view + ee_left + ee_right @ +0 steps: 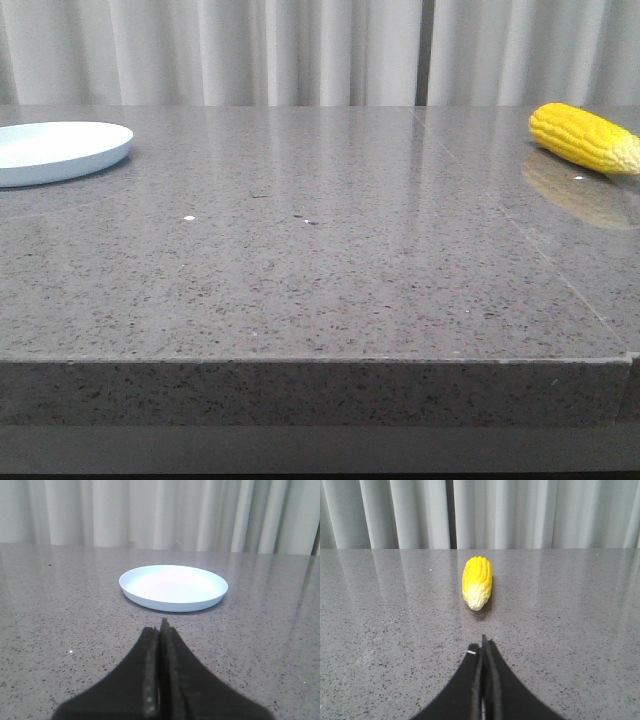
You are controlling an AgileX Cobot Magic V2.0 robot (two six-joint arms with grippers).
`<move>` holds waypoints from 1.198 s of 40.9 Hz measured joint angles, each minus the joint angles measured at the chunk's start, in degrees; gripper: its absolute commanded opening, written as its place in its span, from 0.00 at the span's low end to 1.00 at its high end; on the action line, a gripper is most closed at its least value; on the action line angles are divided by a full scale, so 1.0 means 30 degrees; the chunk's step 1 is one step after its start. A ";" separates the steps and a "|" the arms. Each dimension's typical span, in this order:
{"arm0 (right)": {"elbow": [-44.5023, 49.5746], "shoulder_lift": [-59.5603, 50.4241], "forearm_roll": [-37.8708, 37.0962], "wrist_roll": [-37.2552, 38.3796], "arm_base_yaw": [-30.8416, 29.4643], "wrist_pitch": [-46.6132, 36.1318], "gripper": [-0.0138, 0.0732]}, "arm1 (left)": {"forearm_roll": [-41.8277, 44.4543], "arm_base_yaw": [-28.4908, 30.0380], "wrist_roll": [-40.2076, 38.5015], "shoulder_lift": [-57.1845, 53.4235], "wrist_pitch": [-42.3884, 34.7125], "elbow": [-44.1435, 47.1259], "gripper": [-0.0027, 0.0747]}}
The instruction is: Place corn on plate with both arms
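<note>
Evidently nothing is grasped yet: the corn cob (586,138) lies on the far right of the grey stone table (320,280), well apart from the pale blue plate (55,150) at the far left, so each arm faces one item. Only the wrist views show the left gripper (161,630) and right gripper (483,647), both pressed closed and empty. Probably the cob's pale tip points toward the right gripper.
</note>
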 measured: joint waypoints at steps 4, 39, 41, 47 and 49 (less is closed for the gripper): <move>0.0000 0.0000 0.0000 0.0000 0.0000 0.0004 0.06 | 0.0000 0.0000 0.0000 0.0000 0.0000 0.0000 0.01; -0.7008 0.1810 -0.0075 0.0000 0.0000 0.2798 0.06 | 0.1383 0.0000 0.0000 0.0302 -0.1703 -0.4692 0.01; -0.8158 0.2650 -0.0075 0.0000 0.0000 0.3388 0.06 | 0.1527 0.0000 0.0000 0.0759 -0.1025 -0.5963 0.01; -1.1718 0.5646 -0.0158 0.0000 0.0000 0.5750 0.06 | 0.1662 0.0000 0.0000 0.3081 0.1400 -0.9919 0.01; -1.2656 0.6556 -0.0158 0.0000 0.0000 0.6568 0.06 | 0.1694 0.0000 0.0000 0.3887 0.2546 -1.1016 0.01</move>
